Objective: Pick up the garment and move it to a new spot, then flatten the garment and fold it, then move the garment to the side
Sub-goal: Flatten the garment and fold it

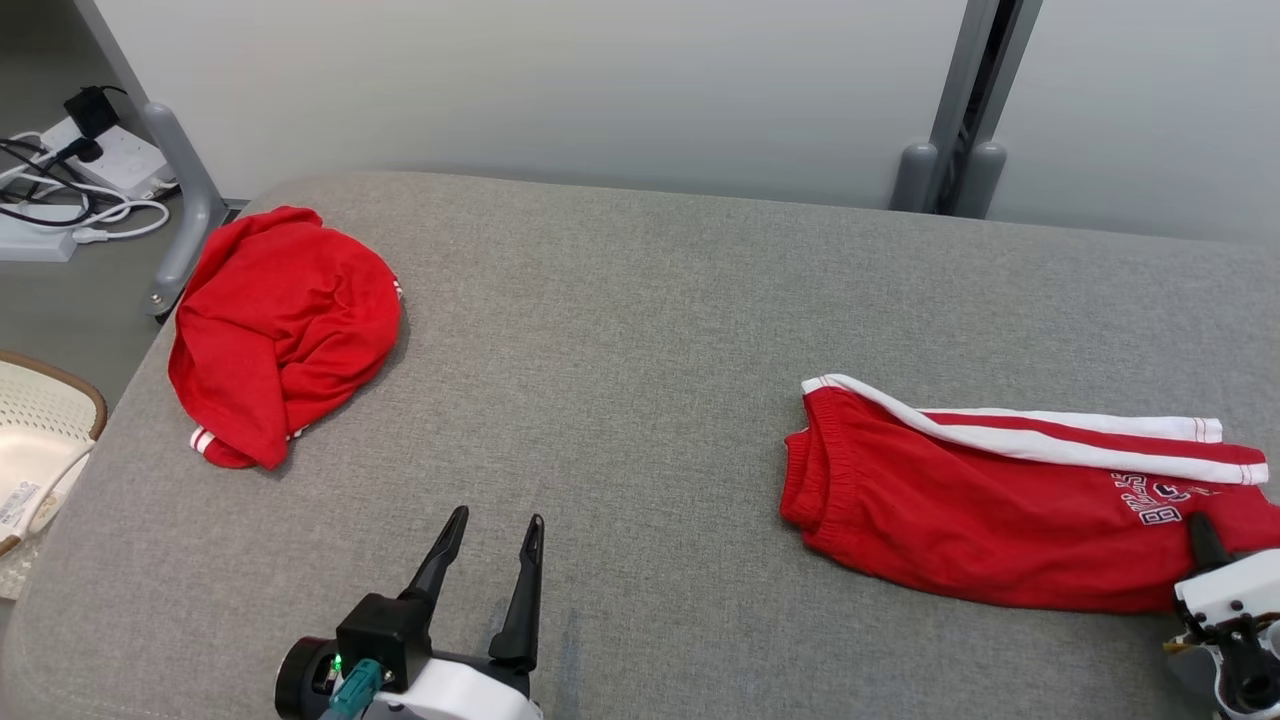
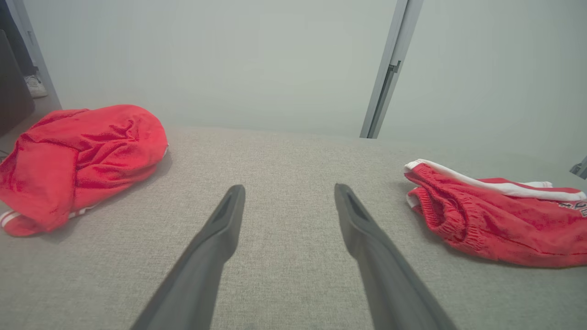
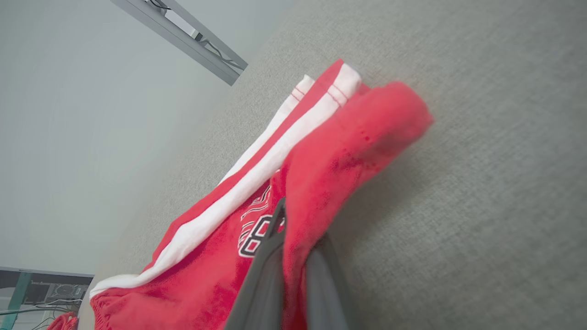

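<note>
Garment (image 1: 980, 520): red shorts, folded flat, near right of counter (image 1: 640, 350); printed end pinched in closed right tool (image 1: 1200, 535). Left tool (image 1: 498, 516) spread wide, empty, over bare counter. Judged: fold done, shift aside pending. Farther left: crumpled red cloth (image 1: 280, 320), untouched.

A lab-like test bay: grey fabric worktop (image 1: 640, 300), bare partition panels (image 1: 560, 90), floor power strip (image 1: 118, 160) with tangled cables (image 1: 125, 212).

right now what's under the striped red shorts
Grey cushion shows around the striped shorts, so they appear to lie straight on it. The right hand pinches one end. Anything beneath the cloth is covered.
</note>
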Motion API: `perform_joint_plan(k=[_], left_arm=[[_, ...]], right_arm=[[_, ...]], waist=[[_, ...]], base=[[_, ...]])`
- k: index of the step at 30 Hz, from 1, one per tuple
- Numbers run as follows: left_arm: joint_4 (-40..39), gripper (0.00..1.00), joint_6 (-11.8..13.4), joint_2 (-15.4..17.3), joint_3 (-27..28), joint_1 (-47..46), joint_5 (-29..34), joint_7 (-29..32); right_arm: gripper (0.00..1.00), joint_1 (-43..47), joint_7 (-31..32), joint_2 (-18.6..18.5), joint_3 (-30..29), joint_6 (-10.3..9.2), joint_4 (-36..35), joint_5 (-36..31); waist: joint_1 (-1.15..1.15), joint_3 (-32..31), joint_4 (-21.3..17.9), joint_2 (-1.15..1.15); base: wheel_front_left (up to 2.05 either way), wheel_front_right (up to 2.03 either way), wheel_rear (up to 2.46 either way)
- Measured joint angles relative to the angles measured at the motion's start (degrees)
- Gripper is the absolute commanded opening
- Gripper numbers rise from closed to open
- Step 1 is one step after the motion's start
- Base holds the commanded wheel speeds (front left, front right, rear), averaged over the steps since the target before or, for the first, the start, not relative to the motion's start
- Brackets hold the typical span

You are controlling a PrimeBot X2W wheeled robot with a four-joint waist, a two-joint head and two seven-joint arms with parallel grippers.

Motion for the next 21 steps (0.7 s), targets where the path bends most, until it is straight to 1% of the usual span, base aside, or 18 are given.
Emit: perform_joint_plan(k=[5,9,13,17,21], left_arm=[[0.15,1.0,-0.18,-0.01,-0.11,-0.15,0.19,0.0],[0.36,1.0,-0.26,0.0,0.19,-0.16,0.38,0.0],[0.59,1.0,-0.44,-0.01,0.38,-0.03,0.42,0.0],[0.6,1.0,-0.45,0.0,0.45,0.02,0.43,0.0],[0.58,1.0,-0.47,-0.01,0.65,0.2,0.54,0.0]], right_arm=[[0.0,-1.9,-2.38,0.46,0.67,0.0,-0.99,-0.94],[0.0,-2.4,-5.02,1.0,2.75,0.0,-4.71,-2.34],[0.0,-2.38,-6.72,1.96,6.88,0.0,-10.95,-3.69],[0.0,-1.69,-6.75,3.07,13.07,0.0,-17.26,-5.39],[0.0,-0.2,-5.21,3.66,19.41,0.0,-19.67,-7.06]], waist=[[0.0,-0.09,0.66,0.0],[0.0,-0.67,1.3,0.0],[0.0,-1.26,1.95,0.0],[0.0,-1.7,2.76,0.0],[0.0,-1.92,3.7,0.0]], base=[[0.0,0.0,0.0],[0.0,0.0,0.0],[0.0,0.0,0.0],[0.0,0.0,0.0],[0.0,0.0,0.0]])
